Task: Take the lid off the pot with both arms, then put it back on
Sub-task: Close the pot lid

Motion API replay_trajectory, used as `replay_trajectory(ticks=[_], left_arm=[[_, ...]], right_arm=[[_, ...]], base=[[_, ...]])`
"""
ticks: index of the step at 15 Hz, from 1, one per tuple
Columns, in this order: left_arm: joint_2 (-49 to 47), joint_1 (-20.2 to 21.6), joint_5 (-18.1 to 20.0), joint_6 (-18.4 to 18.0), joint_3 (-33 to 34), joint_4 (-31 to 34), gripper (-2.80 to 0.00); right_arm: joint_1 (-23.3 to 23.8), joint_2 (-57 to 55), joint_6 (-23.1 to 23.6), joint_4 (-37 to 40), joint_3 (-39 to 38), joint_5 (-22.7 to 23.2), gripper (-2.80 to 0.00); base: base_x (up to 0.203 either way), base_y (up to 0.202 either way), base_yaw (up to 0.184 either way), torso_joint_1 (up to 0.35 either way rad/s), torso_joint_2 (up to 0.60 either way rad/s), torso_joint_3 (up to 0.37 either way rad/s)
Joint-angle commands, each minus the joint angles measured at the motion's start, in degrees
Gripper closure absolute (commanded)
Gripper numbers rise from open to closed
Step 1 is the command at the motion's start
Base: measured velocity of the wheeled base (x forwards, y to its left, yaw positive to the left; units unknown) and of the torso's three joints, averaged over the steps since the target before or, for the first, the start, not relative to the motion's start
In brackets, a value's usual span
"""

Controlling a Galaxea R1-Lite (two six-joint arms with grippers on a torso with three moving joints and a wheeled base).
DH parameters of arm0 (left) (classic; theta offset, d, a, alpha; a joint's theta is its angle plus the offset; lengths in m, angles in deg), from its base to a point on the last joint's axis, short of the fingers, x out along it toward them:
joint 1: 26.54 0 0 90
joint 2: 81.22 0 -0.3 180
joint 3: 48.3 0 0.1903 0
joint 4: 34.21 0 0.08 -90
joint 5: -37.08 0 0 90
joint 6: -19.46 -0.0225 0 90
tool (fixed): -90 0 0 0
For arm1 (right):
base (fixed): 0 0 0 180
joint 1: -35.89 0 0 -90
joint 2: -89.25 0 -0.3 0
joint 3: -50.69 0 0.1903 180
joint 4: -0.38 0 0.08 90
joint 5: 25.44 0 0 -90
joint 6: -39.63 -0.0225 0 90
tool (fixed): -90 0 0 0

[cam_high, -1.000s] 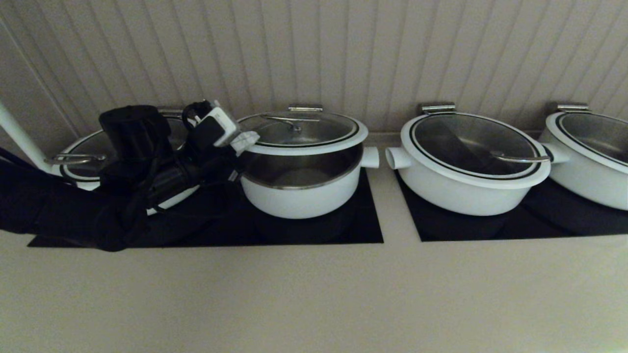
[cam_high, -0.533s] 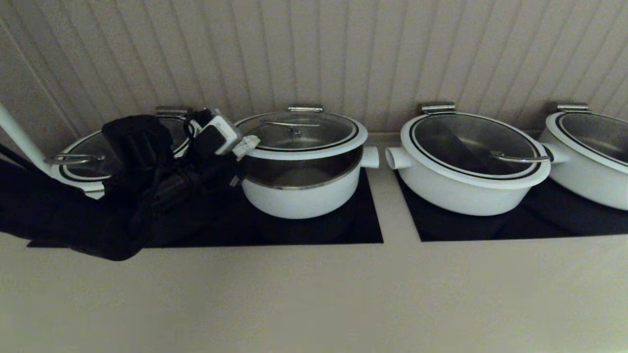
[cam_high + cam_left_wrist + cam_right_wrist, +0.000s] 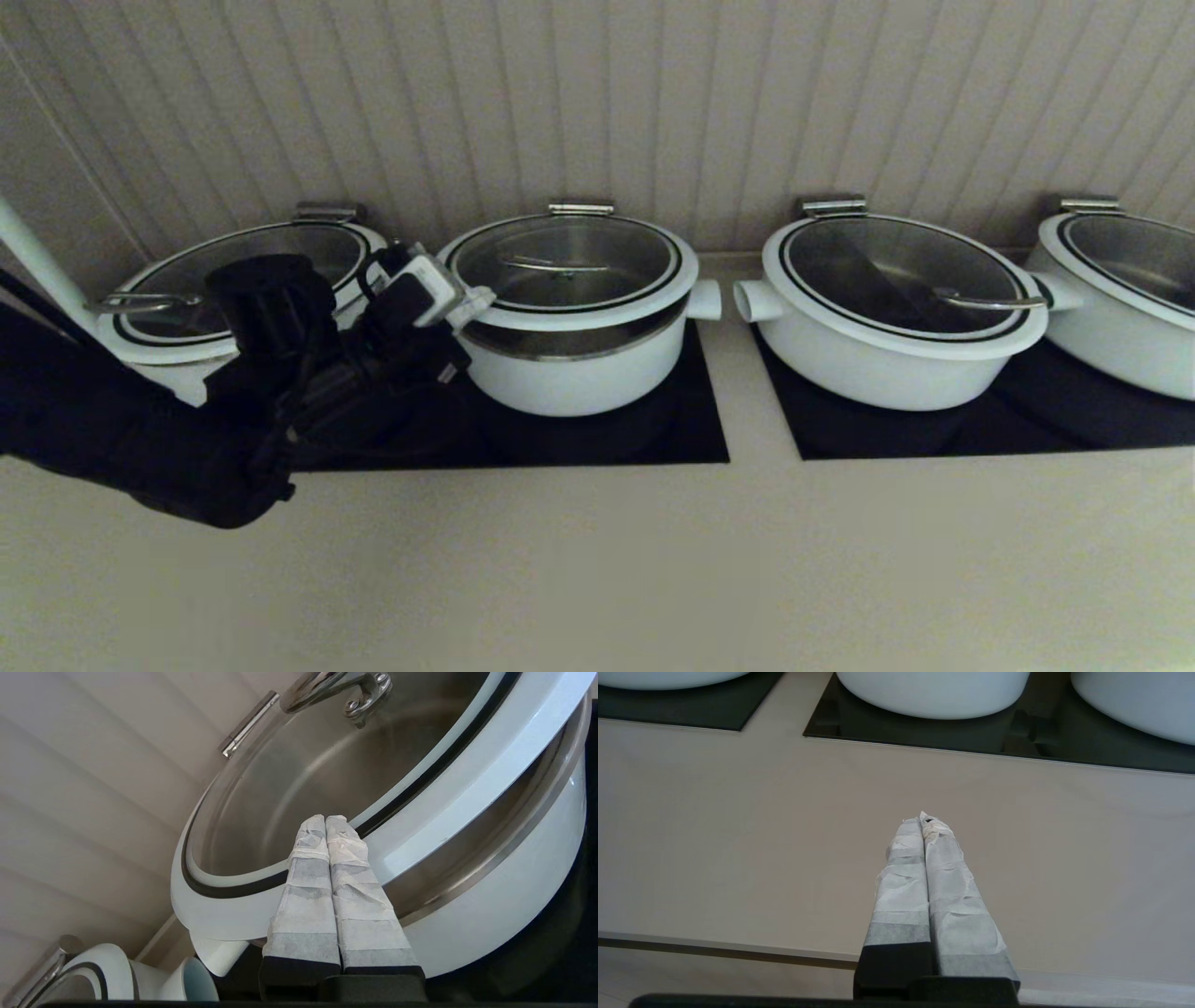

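The pot (image 3: 579,378) is the deep white one, second from the left, on a black hob panel. Its glass lid (image 3: 569,257) with the curved steel handle (image 3: 553,267) hangs just above it, and a narrow band of steel inside shows under the front of the white rim. My left gripper (image 3: 478,299) is shut with nothing between its fingers. Its taped tips (image 3: 325,820) lie against the left side of the lid's rim (image 3: 420,812), above the pot wall (image 3: 514,896). My right gripper (image 3: 924,819) is shut and empty over bare counter, away from the pots.
Wider white pots stand to the left (image 3: 159,350), to the right (image 3: 868,369) and at the far right (image 3: 1120,350), close beside one another. Stub handles (image 3: 705,299) nearly touch between pots. A ribbed wall (image 3: 653,112) rises right behind. The beige counter (image 3: 597,560) stretches in front.
The lid has come down from well above the pot, so the gap under it has shrunk to a thin band. My left arm has dropped with it.
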State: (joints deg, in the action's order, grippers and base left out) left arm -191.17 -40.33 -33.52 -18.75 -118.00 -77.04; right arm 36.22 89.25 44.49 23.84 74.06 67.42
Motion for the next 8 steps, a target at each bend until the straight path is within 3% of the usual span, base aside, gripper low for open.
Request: replay_trajectory(ticks=[1, 8], left_arm=[[-2.15, 0.0, 0.11, -0.13, 0.45, -2.06, 0.0], [-5.45, 0.0, 0.11, -0.03, 0.45, -4.91, 0.0]], right_arm=[[0.02, -0.02, 0.07, -0.01, 0.0, 0.04, 0.0], [0.02, -0.09, 0.07, -0.01, 0.0, 0.04, 0.0]], base=[[0.0, 0.0, 0.0, 0.0, 0.0, 0.0], [0.0, 0.0, 0.0, 0.0, 0.0, 0.0]])
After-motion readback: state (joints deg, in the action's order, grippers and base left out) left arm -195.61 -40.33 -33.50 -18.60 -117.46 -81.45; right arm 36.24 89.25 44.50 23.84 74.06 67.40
